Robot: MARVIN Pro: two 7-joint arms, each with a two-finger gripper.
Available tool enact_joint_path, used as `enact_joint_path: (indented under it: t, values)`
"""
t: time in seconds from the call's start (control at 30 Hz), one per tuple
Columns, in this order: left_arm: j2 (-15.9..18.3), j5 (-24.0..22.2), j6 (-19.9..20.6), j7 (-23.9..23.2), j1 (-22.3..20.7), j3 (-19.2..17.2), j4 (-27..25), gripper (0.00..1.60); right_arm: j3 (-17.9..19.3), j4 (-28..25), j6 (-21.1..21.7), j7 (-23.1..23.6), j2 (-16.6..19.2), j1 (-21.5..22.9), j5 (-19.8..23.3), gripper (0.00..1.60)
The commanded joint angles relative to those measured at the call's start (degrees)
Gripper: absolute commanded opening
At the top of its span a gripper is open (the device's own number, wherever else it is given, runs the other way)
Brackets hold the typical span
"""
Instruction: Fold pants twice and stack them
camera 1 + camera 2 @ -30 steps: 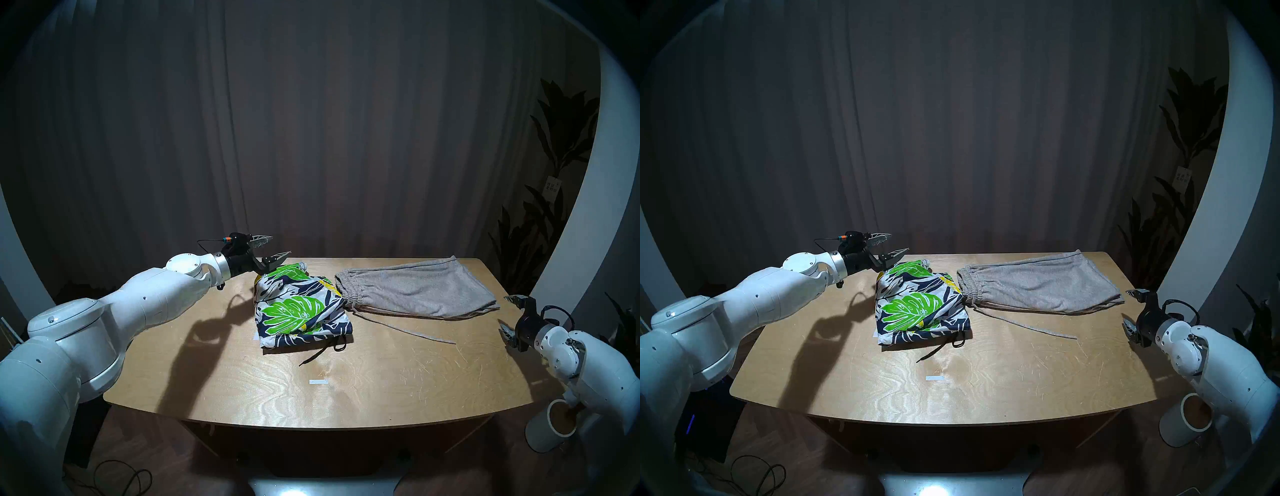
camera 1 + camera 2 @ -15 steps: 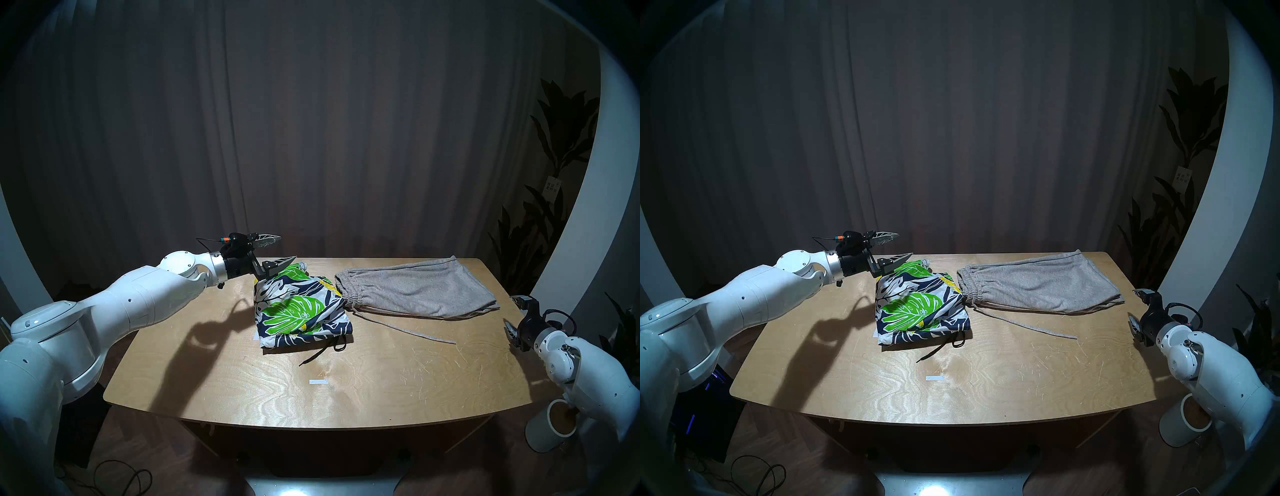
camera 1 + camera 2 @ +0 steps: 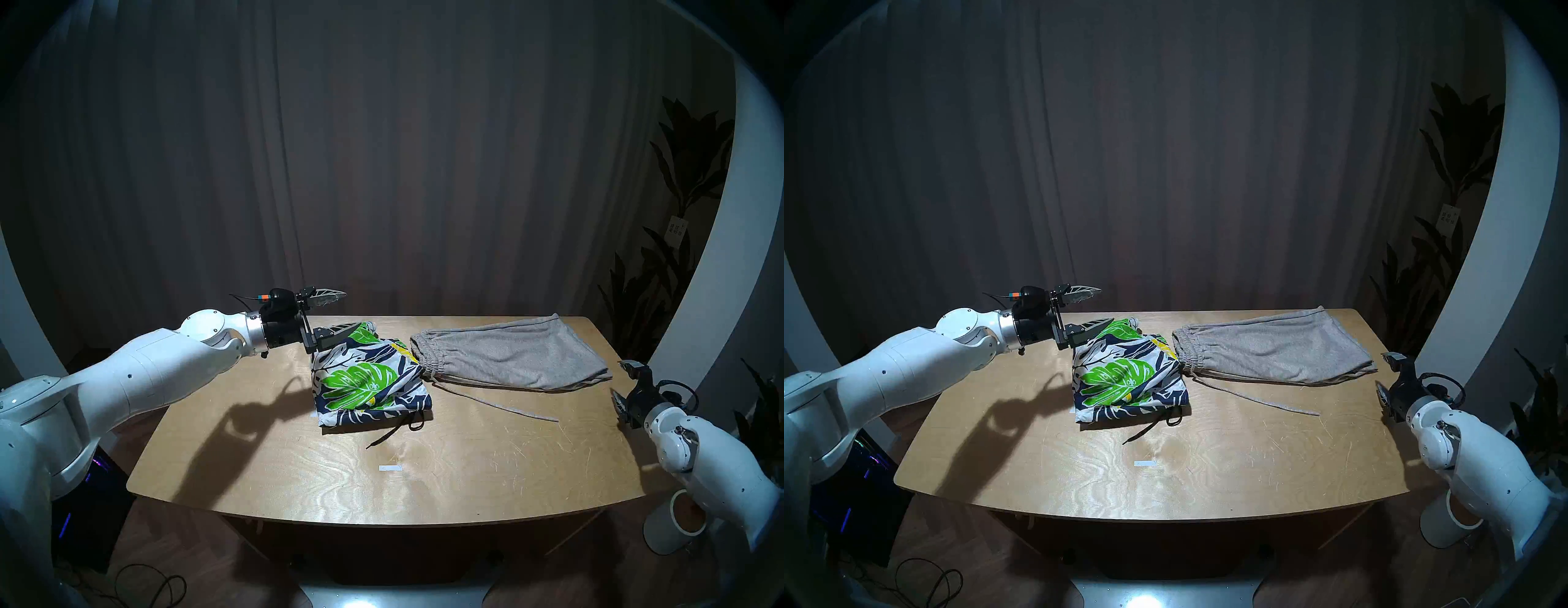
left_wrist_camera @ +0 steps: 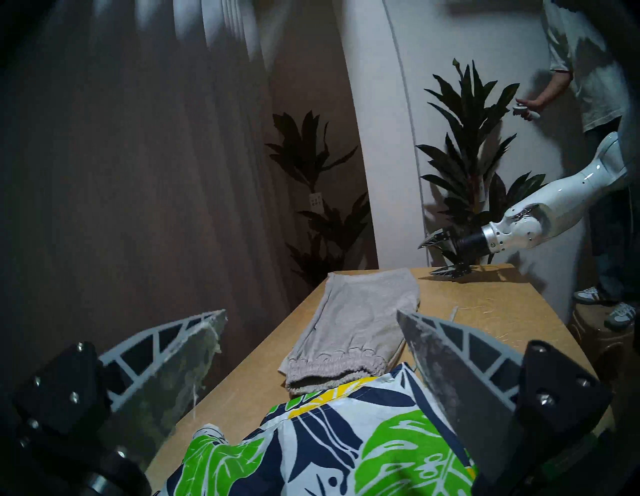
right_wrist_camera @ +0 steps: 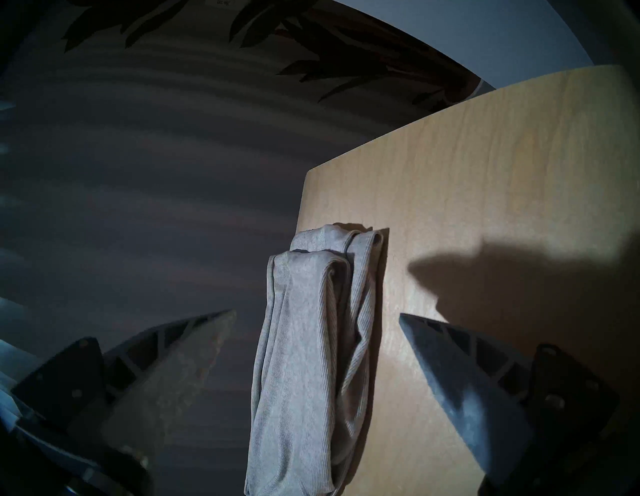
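On the pale plywood table [image 3: 297, 467] two pairs of shorts are lying side by side along the far half. The navy-and-white leaf-print shorts with green and yellow patches [image 3: 367, 382] are sitting folded into a compact bundle near the middle, their black drawstring [image 3: 392, 433] trailing toward the near edge. Just to the right, the plain light-grey knit shorts [image 3: 509, 358] are lying folded flat, elastic waistband touching the printed bundle's right edge – a grey cord [image 3: 505, 406] running out across the bare wood.

The left gripper [image 3: 341, 312] is hovering level over the far left corner of the printed bundle, its two ribbed grey fingers [image 4: 446, 367] spread wide and holding nothing; whether the lower finger is touching the cloth cannot be told. In the left wrist view the printed fabric is filling the space below the spread fingers.

The right gripper [image 3: 623, 382] is hanging beside the table's right edge, fingers likewise wide apart and empty – near the grey shorts' leg ends [image 5: 311, 346], which are showing between its fingers in the right wrist view, but apart from them.

A small white strip [image 3: 390, 468] is lying on the table near the front.
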Motion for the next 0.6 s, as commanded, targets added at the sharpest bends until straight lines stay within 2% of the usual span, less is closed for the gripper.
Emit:
enact_joint_path:
  t: [0.0,0.27,0.57]
  values:
    - [6.44,-1.53,0.3,1.54,0.67,-1.18,-5.89,1.6,-0.52,1.33,-1.17,-0.08,-0.48,3.34,-2.11,1.6]
    - [11.51,-5.3,2.26,7.37,2.87,-2.1,-9.01,1.6,-1.68,3.85,-1.0,-0.67,-1.48,6.48,-4.12,1.6]
    - [17.4,-9.78,5.48,15.05,5.21,-2.5,-15.9,1.6,-3.38,6.87,-0.09,-1.55,-2.76,10.79,-6.64,1.6]
